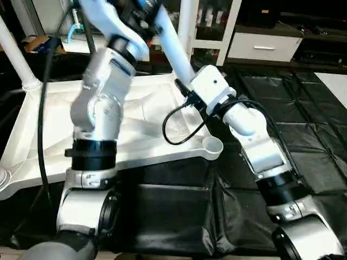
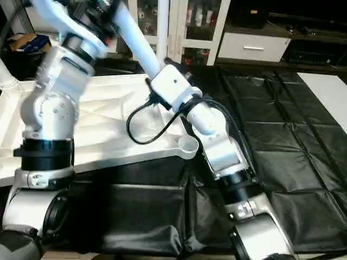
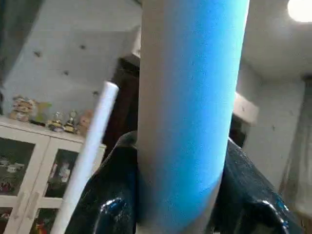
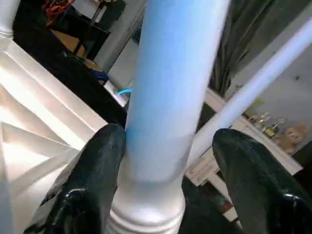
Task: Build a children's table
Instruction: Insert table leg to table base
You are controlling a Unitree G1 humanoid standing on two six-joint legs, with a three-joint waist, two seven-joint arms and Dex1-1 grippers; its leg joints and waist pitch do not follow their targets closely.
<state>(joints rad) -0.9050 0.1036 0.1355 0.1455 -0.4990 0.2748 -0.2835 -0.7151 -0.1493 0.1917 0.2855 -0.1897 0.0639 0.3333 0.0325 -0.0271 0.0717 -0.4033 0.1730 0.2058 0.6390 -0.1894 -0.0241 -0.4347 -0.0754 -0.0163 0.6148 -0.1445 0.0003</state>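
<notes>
- The white plastic square table top (image 1: 157, 116) lies upside down, ribbed underside up, on black sheeting (image 1: 303, 135).
- One long white tapered tubular leg (image 1: 173, 46) rises at a slant above the top's far right part.
- The left end effector (image 3: 180, 204) is clamped on this leg.
- The right end effector (image 4: 165, 175) straddles the leg near its collared end; one finger (image 4: 92, 180) touches it, the other stands apart.
- A second leg (image 1: 13, 51) stands in the far left corner socket.

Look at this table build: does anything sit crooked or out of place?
The raised leg leans steeply over the upturned top instead of standing upright, and the near corner socket is empty.
</notes>
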